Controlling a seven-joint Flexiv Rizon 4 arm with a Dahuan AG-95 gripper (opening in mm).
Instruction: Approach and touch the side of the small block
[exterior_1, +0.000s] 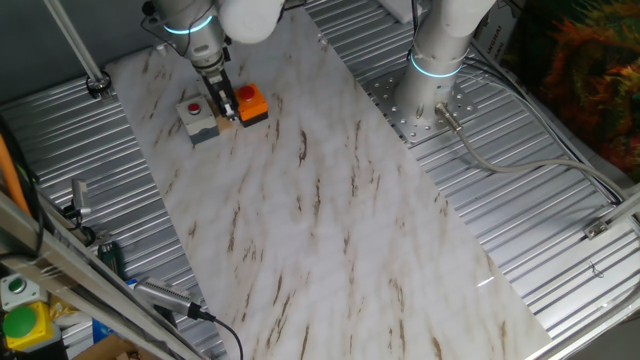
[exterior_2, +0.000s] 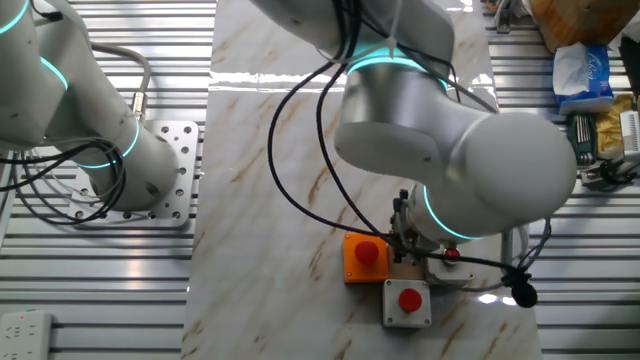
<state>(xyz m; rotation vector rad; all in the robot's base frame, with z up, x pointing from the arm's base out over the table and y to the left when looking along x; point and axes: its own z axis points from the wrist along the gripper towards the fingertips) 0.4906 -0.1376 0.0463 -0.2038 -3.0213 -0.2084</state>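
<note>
Grey button box (exterior_1: 197, 117) beside orange button box (exterior_1: 251, 104)

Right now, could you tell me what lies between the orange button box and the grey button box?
The hand sits down between them, in the gap separating the orange box from the grey box. The one fixed view shows this; in the other, the arm hides most of the gap.

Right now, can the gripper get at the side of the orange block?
Probably yes: the gripper already sits low between the orange block and the grey button box, with nothing between it and the block's side.
</note>
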